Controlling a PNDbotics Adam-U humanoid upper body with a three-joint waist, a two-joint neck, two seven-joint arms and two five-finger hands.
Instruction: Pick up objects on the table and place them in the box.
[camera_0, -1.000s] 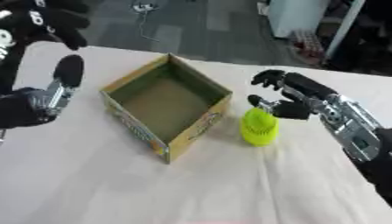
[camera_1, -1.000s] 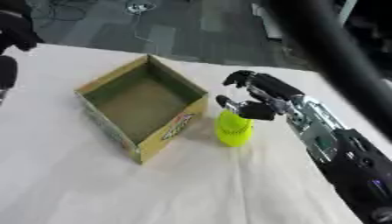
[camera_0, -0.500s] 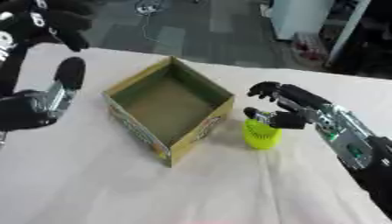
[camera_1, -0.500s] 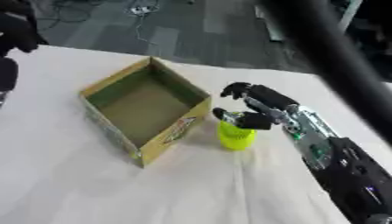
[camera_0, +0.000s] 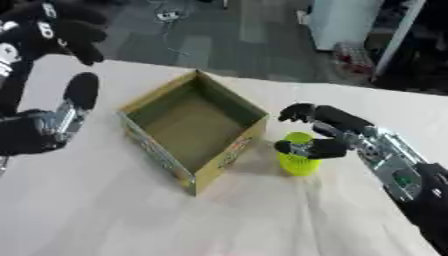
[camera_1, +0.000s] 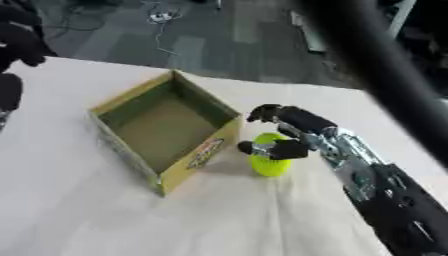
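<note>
The yellow ball rests just beside the box (camera_0: 194, 135), so the right hand (camera_0: 328, 135) lowers, still open, toward its top, apparently to lift it; the left hand (camera_0: 48, 127) waits open beyond the box's opposite side.

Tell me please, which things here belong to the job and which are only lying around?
Part of the job:
- yellow-green ball, resting on the table beside the box
- open cardboard box, nothing seen inside
- right hand, open and coming down to the ball
- left hand, idle at left

Just lying about:
- cables on the floor beyond the table
</note>
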